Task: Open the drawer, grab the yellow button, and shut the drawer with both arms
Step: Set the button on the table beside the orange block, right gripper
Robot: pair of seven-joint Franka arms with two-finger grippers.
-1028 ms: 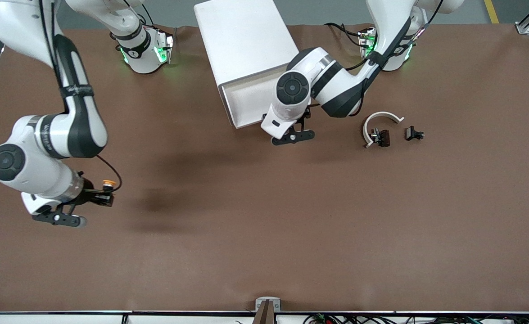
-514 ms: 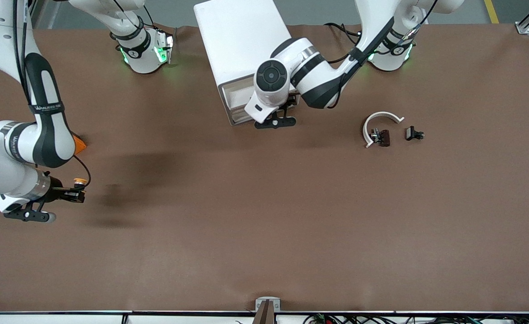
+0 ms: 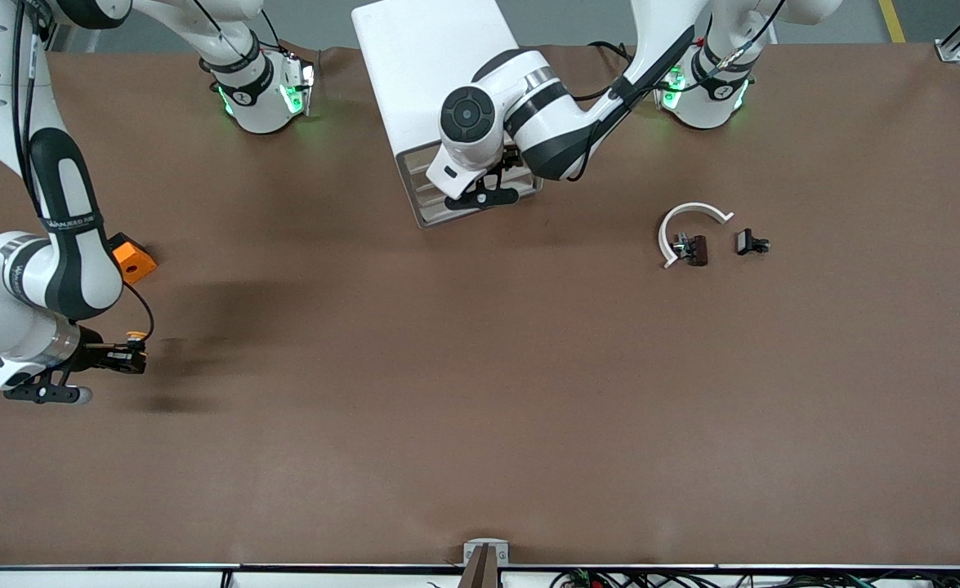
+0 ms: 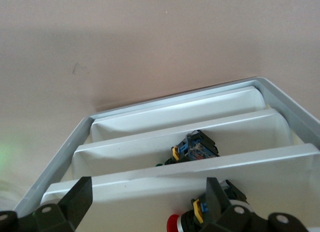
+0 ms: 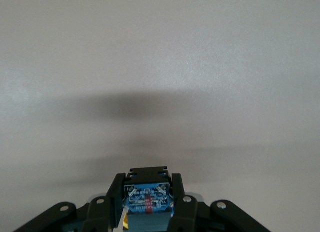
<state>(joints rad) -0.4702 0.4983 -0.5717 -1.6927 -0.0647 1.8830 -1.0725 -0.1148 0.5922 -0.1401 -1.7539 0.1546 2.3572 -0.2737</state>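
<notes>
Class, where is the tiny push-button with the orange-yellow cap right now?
The button is held in the shut right gripper above the table at the right arm's end, with the orange square block closest by.

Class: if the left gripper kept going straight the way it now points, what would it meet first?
Most likely the cabinet's drawer fronts. The open left gripper points right at them, and buttons show in the gaps. How close it is cannot be told.

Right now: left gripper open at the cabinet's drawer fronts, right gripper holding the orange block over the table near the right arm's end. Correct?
Not quite. The right gripper is shut on the button, not the orange block, which sits on the table beside the right arm. The right wrist view shows the button's blue body between the fingers. The rest holds: the left gripper is open at the drawer fronts.
</notes>
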